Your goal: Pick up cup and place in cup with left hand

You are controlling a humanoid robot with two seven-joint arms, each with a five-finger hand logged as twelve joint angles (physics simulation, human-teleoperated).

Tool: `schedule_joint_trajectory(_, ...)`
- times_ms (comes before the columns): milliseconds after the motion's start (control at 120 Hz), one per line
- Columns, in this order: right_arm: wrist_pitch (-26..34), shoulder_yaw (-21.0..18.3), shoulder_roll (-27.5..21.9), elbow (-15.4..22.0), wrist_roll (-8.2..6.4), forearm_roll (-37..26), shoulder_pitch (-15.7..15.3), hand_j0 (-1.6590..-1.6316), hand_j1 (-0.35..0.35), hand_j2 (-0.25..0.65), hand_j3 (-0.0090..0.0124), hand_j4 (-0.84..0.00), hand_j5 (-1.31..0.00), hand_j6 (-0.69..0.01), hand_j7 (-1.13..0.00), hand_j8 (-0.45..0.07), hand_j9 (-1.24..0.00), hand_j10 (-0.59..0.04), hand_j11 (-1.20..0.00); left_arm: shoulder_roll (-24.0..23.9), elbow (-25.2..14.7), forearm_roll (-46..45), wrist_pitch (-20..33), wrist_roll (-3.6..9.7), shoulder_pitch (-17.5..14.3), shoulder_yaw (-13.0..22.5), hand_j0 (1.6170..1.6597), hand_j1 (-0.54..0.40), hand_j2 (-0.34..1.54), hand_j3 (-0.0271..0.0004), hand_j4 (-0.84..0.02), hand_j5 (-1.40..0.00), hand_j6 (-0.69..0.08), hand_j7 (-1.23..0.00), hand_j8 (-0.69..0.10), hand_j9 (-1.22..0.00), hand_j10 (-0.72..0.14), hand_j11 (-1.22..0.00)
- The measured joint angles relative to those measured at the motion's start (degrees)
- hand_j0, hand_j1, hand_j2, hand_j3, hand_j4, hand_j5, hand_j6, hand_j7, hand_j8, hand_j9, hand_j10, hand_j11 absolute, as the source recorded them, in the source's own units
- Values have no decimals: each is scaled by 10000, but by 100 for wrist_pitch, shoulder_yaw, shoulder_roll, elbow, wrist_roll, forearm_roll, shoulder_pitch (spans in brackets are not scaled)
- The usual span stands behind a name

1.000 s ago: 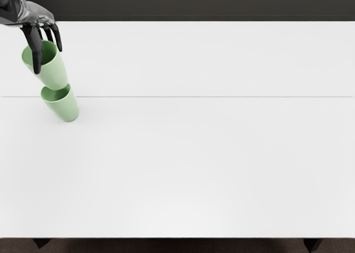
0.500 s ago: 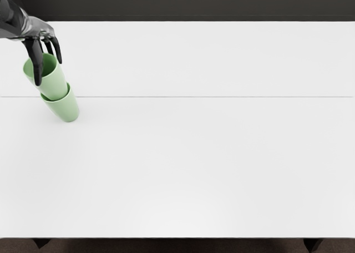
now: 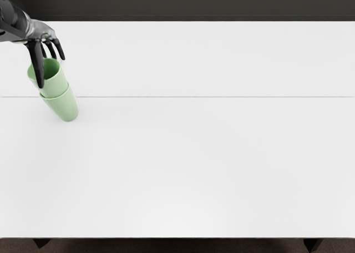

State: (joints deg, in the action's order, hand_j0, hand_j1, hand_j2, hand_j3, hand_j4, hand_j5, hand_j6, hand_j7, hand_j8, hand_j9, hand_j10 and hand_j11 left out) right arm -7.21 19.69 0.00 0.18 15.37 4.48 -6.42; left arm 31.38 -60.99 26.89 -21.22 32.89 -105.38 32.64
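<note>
My left hand (image 3: 50,71) reaches in from the upper left, over the upper green cup (image 3: 55,86). Its thumb hangs across the cup's opening and front side, while the other fingers point down at the back right of the rim, spread and loose around it. That cup's lower part sits inside the lower green cup (image 3: 65,107), hidden by its wall; the upper part stands out above the rim. Both cups lean the same way in the picture.
The white table (image 3: 194,153) extends right and toward the front, with a thin seam across it. A dark band lies beyond its back edge.
The upper cup has come down into the lower one and moved slightly right. My left hand has lowered with it, and its fingers have loosened and spread a little.
</note>
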Motion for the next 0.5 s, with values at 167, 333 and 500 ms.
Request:
schedule_joint_trajectory(167, 0, 0, 0, 0, -1, 0, 0, -16581, -3491, 1, 0, -7, -1, -10, 0, -8, -1, -6, -1, 16, 48, -17, 24, 0, -6, -33, 16578, 1329, 1561, 0, -1751, -2503, -1309, -2441, -1297, -2428, -1591, -2413)
schedule_joint_trajectory(333, 0, 0, 0, 0, 0, 0, 0, -16581, -3491, 2, 0, -7, -1, -11, 0, -8, -1, -6, -1, 88, 138, -484, 29, -1, -61, -257, 16579, 2359, 723, 0, -939, -1302, -749, -1275, -741, -1268, -865, -1261)
schedule_joint_trajectory(500, 0, 0, 0, 0, 0, 0, 0, -16581, -3491, 2, 0, -7, -1, -11, 0, -8, -1, -6, -1, 26, 149, -782, 18, -1, -61, -770, 16580, 2817, 351, 0, -578, -769, -499, -756, -494, -752, -542, -749)
